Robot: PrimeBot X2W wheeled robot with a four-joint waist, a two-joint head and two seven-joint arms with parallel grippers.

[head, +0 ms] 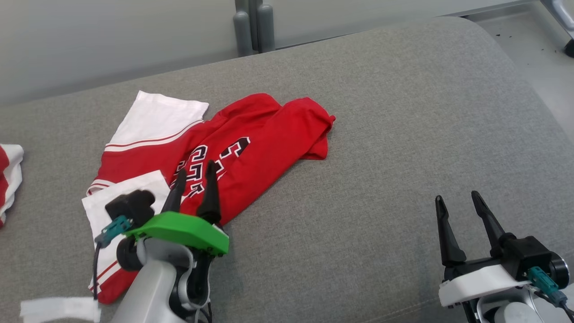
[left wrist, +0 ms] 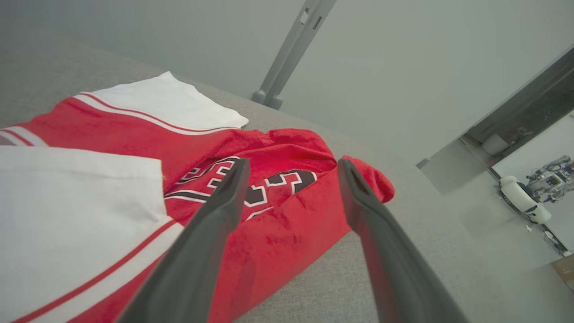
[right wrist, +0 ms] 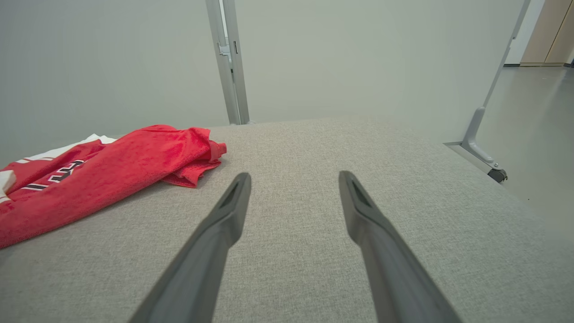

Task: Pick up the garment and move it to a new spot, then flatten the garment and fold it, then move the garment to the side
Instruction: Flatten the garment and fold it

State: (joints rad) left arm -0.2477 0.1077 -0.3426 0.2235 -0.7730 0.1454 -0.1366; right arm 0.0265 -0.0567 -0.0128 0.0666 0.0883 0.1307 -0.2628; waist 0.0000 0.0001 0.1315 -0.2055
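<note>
The garment (head: 251, 148), a red jersey with white sleeves and black-and-white lettering, is lying rumpled on the left half of the grey upholstered surface (head: 403, 134); in the head view its long axis is running from the near left up toward the middle, with a bunched red end pointing right and the white sleeves spreading left. The left gripper (head: 196, 168) is hovering over the garment's near edge, its jaws standing wide and holding nothing; in the left wrist view the red cloth is lying just ahead of and beneath the fingers. The right gripper (head: 457, 197) is hanging over bare fabric at the near right, jaws likewise wide and empty, well apart from the garment, which is lying off to its left. The left arm is plainly the nearer one; the right would be needing to cross open surface to reach the bunched end. Free room is lying mostly to the right, a broad bare stretch; at the left edge a second red-and-white cloth (head: 9, 179) is sitting, and past the rounded far-right corner the surface is giving way to the floor (head: 529, 40).
</note>
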